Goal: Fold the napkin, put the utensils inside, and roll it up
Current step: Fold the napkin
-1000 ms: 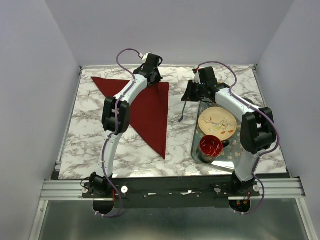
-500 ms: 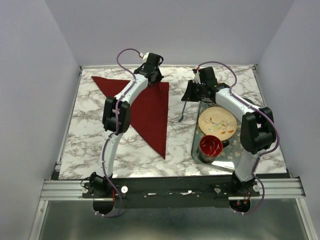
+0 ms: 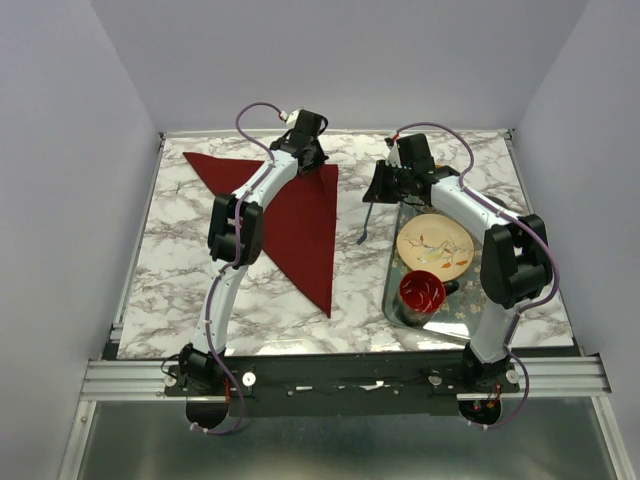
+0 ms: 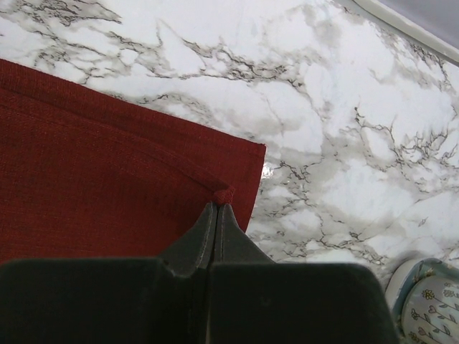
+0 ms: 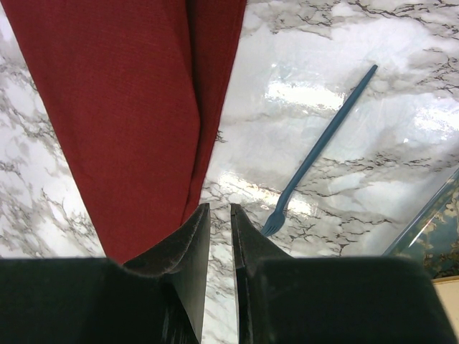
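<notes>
The maroon napkin (image 3: 295,225) lies folded into a triangle on the marble table, one point toward the near edge. My left gripper (image 3: 312,160) is at its far right corner and is shut on a small pinch of the cloth (image 4: 224,195); the napkin (image 4: 107,165) lies flat beside it. The blue fork (image 3: 364,226) lies on the table just right of the napkin. My right gripper (image 3: 383,183) hovers above the fork's far end, empty, jaws a narrow gap apart (image 5: 219,208). Its wrist view shows the fork (image 5: 319,150) and the napkin edge (image 5: 129,93).
A glass tray (image 3: 390,290) stands at the right with a cream plate (image 3: 435,245) and a red mug (image 3: 422,292) in it. Its corner shows in the left wrist view (image 4: 423,301) and its edge in the right wrist view (image 5: 430,222).
My left gripper has shifted slightly right and a little lower at the napkin's corner. The right arm, fork and tray have not moved.
</notes>
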Tool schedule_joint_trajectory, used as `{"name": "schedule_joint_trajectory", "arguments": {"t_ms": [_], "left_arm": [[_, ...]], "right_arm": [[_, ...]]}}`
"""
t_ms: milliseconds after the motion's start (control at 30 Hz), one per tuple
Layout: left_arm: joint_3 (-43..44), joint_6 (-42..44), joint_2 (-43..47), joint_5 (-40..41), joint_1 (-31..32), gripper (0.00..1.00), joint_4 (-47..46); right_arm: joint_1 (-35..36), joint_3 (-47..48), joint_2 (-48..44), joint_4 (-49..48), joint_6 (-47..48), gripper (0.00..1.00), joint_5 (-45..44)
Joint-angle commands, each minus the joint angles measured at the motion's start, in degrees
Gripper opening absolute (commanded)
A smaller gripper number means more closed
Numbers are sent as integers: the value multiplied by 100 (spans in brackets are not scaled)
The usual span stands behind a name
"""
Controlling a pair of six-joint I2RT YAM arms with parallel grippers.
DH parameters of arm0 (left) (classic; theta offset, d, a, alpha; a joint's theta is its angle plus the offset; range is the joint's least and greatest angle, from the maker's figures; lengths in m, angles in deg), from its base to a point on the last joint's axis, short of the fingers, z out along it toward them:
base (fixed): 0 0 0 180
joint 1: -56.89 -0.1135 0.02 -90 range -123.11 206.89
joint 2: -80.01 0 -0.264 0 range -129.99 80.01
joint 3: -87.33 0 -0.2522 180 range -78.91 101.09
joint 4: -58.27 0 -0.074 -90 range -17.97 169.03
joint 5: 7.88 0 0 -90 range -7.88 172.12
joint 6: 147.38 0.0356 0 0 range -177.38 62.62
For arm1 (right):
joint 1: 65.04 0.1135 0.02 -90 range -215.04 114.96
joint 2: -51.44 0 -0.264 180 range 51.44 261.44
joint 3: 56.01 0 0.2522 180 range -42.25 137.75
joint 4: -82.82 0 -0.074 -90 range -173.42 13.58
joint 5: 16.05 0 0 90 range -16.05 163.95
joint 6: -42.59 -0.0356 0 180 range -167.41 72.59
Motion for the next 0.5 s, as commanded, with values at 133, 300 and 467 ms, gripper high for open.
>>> {"name": "schedule_joint_trajectory", "arguments": {"t_ms": [133,300,467], "left_arm": [[204,-122,-17,-127,20,0,-49],[265,-166,1,-144,29,0,-58],[265,-183,18,-162,29,0,-67]], "right_arm": [[-39,-13,99,-113,29,26,140],[-39,-4,82,-113,29,26,140],[-39,-13,82,-122,29,26,149]]}}
